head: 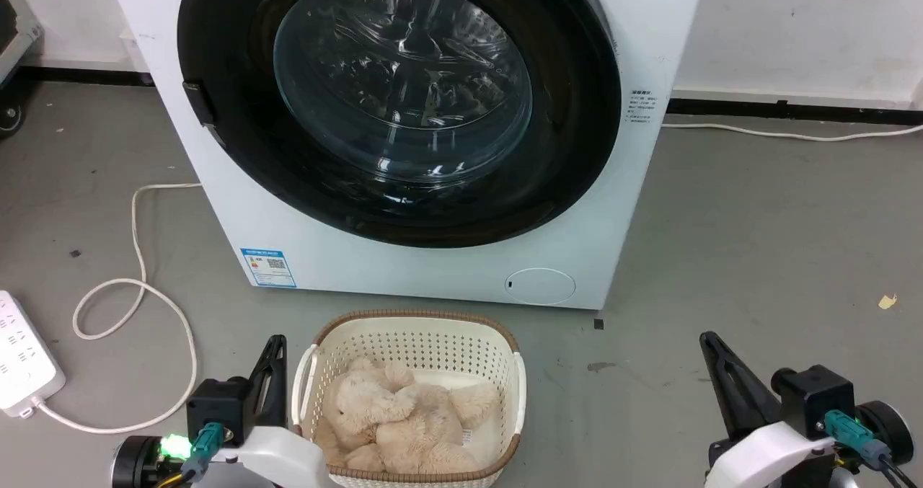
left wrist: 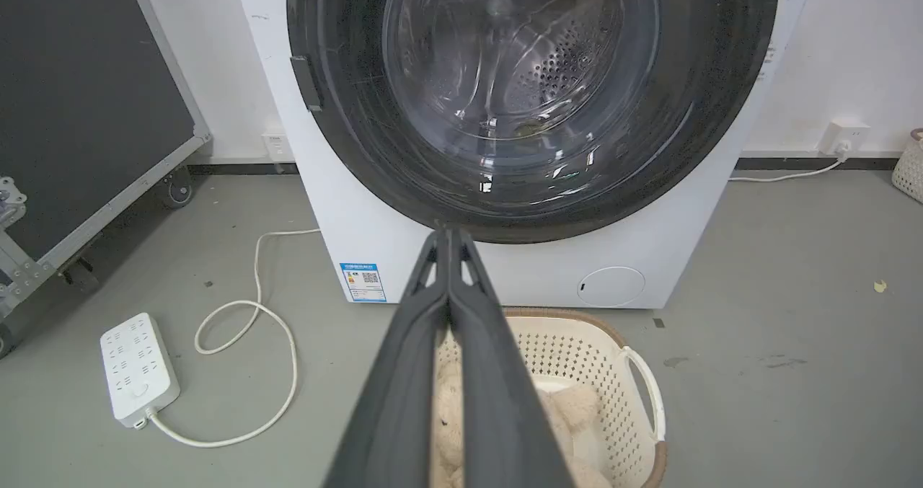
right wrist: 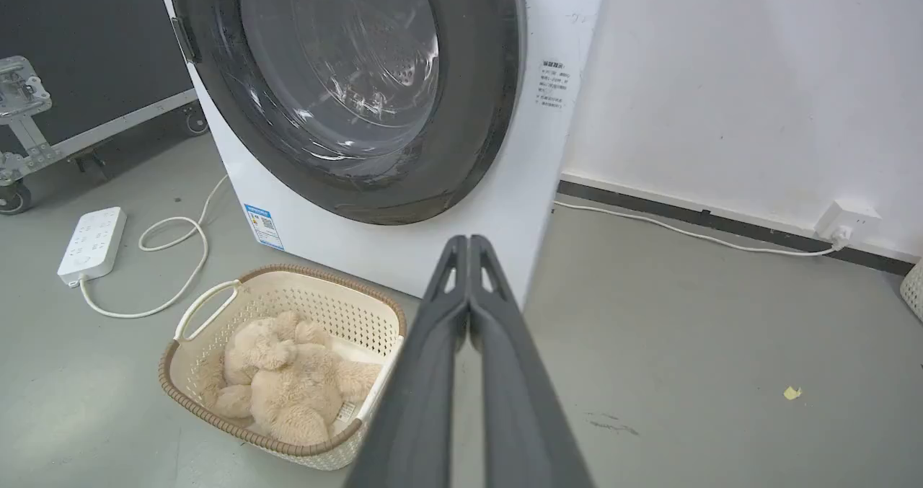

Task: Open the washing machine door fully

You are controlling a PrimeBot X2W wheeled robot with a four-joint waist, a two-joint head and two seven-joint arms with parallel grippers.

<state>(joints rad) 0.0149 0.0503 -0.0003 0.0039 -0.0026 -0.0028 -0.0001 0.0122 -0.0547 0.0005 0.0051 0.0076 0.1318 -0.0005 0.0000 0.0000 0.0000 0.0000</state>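
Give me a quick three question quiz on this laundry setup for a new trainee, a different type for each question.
1. True or false: the washing machine door is shut against the washing machine.
2. What lies in the basket in front of it? A) towels B) a plush toy C) shoes
3. Fill the gap: the fingers of the left hand and of the right hand are pressed ____, holding nothing.
Key: 1 true; 2 B; 3 together.
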